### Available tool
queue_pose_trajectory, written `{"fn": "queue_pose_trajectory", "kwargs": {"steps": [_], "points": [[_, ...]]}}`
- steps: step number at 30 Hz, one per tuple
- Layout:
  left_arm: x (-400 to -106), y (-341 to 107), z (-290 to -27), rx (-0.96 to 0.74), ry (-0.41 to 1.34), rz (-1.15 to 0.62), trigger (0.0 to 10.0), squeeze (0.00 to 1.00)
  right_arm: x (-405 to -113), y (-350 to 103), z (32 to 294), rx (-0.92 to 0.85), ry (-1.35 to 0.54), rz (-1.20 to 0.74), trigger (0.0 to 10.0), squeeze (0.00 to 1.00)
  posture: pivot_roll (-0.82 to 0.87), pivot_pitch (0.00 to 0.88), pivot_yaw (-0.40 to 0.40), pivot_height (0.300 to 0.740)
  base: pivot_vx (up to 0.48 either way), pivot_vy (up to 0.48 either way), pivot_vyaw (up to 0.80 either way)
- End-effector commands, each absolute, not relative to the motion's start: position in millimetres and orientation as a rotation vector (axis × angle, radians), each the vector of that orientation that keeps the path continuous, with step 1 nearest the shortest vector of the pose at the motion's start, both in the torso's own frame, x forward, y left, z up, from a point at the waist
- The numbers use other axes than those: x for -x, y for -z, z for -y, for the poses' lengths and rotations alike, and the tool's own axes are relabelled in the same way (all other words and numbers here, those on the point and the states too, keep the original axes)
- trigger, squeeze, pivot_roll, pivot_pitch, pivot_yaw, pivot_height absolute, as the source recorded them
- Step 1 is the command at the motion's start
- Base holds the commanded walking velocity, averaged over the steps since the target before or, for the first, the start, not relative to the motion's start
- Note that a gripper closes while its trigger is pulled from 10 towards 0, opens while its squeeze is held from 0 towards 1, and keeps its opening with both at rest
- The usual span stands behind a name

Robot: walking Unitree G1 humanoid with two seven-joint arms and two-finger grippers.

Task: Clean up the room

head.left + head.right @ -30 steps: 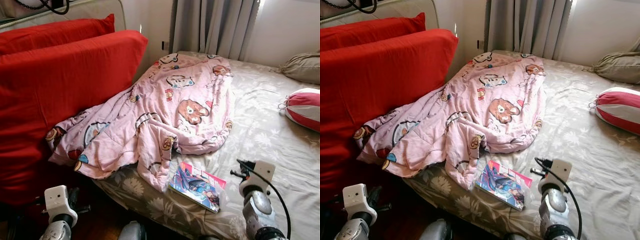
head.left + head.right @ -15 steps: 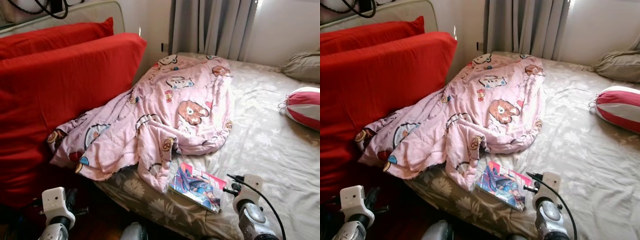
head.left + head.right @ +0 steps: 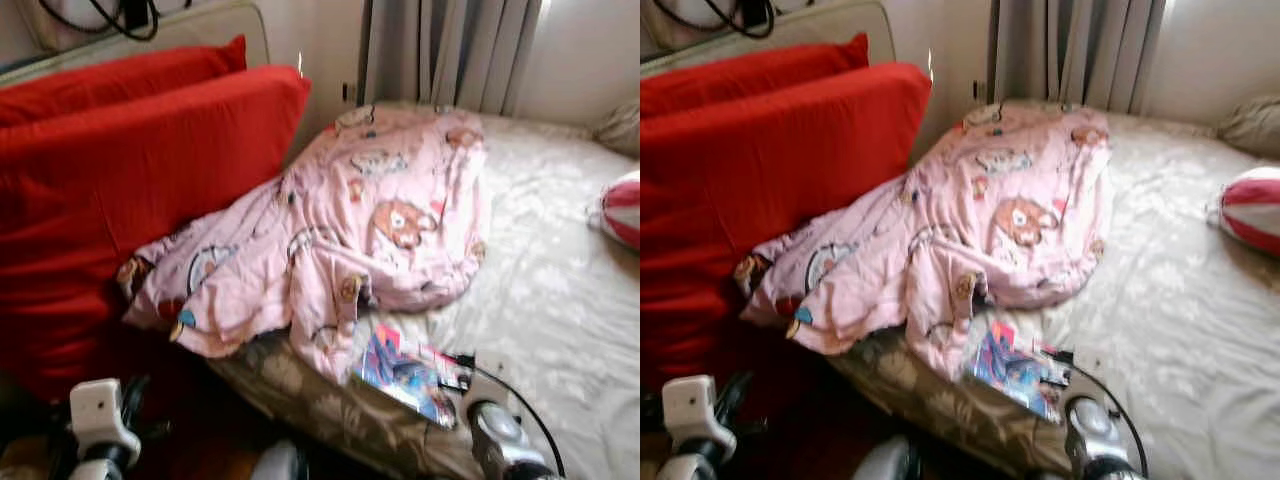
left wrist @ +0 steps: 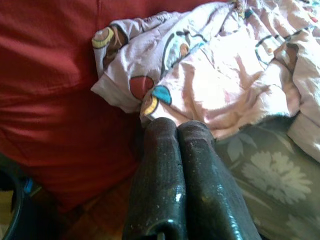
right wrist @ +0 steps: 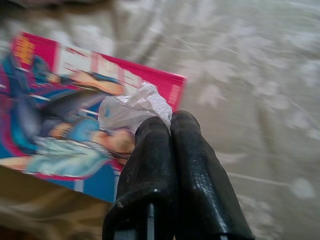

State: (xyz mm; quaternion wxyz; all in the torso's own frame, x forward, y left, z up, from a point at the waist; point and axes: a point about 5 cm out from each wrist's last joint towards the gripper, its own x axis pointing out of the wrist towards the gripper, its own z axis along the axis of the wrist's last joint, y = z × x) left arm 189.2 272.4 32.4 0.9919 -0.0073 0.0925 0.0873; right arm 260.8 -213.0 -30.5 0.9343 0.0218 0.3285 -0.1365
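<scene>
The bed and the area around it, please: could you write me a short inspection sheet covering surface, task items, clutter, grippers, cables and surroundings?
Surface: bed with a pale floral sheet, wrinkled.
Job's things: pink cartoon blanket lies crumpled across the bed, one corner hanging off its edge; comic book flat near the bed's edge; crumpled white paper rests on the comic.
Clutter: red and white striped cushion on the bed's far right side.
Grippers: left gripper shut, low beside the blanket's hanging corner; right gripper shut, tips at the paper.
Cables: black cable on the right wrist; black cords above the headboard.
Surroundings: red pillows on the left, grey curtains behind.
</scene>
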Motion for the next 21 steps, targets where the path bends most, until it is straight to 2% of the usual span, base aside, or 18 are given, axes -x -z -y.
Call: {"fn": "queue_pose_trajectory", "kwargs": {"steps": [1, 9, 12, 21], "points": [[-185.6, -37.4, -269.3, 0.019, -0.173, -0.187, 10.0, 0.0, -261.0, 26.6, 227.1, -0.017, 0.347, -0.66, 10.0, 0.0, 0.28, 0.131, 0.062, 0.647, 0.0, 0.0, 0.0], [-173.9, -50.8, -265.8, 0.025, -0.179, -0.189, 10.0, 0.0, -259.3, 26.1, 235.0, 0.007, 0.36, -0.674, 10.0, 0.0, 0.3, 0.203, 0.061, 0.647, 0.0, 0.0, 0.0], [-162.9, -60.0, -265.0, 0.017, -0.181, -0.191, 10.0, 0.0, -255.5, 30.1, 231.0, -0.002, 0.328, -0.68, 10.0, 0.0, 0.33, 0.266, 0.076, 0.647, 0.0, 0.0, 0.0], [-156.9, -87.5, -261.6, -0.014, -0.164, -0.177, 10.0, 0.0, -253.9, 35.2, 214.5, -0.026, 0.287, -0.686, 10.0, 0.0, 0.38, 0.352, 0.111, 0.647, 0.0, 0.0, 0.0]]}}
